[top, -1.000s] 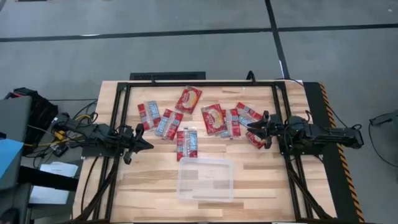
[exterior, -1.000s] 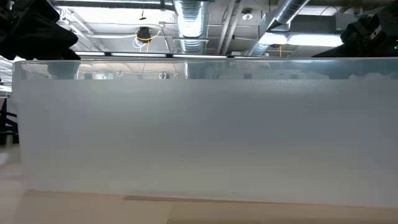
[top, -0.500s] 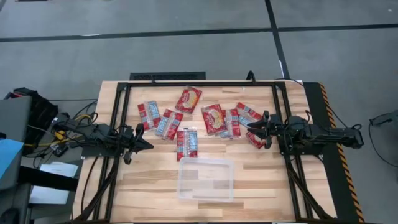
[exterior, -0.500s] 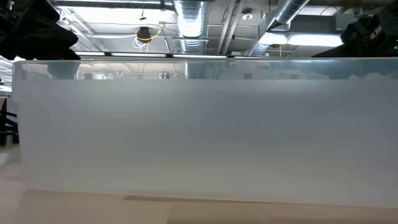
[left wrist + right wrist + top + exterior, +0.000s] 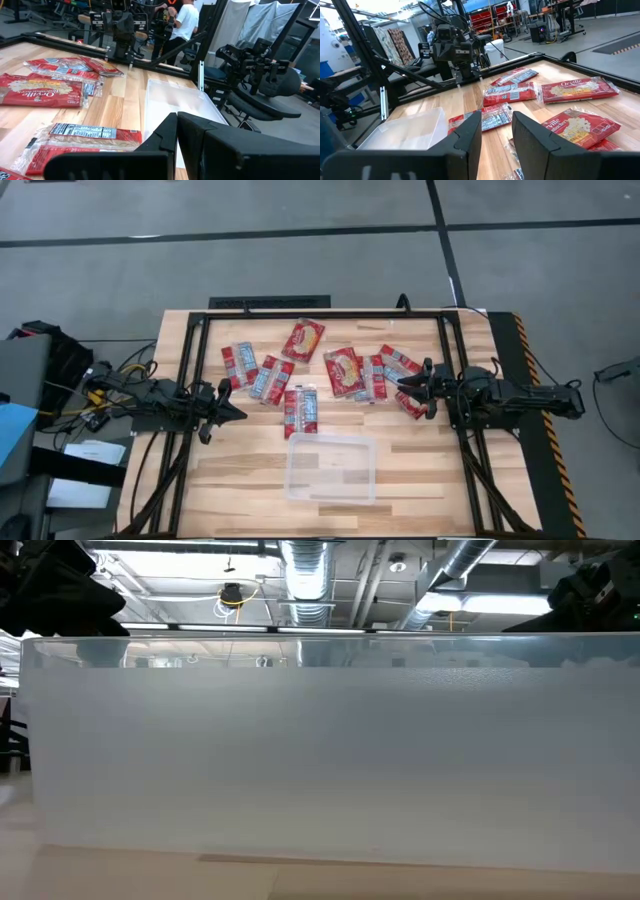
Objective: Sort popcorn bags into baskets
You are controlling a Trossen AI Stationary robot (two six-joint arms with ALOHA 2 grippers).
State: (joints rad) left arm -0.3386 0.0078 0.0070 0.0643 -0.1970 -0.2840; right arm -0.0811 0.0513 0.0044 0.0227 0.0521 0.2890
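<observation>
Several red popcorn bags lie flat on the far half of the wooden table: one far up, two at the left, one just beyond the bin, and a cluster at the right. They also show in the left wrist view and the right wrist view. The clear plastic bin stands empty near the front edge. My left gripper is shut and empty at the table's left. My right gripper is open over the right edge of the cluster and holds nothing.
A black metal frame runs around the table's far and side edges. The bin's frosted wall fills the low view. Bare wood lies left and right of the bin. A person shows in the room beyond the table.
</observation>
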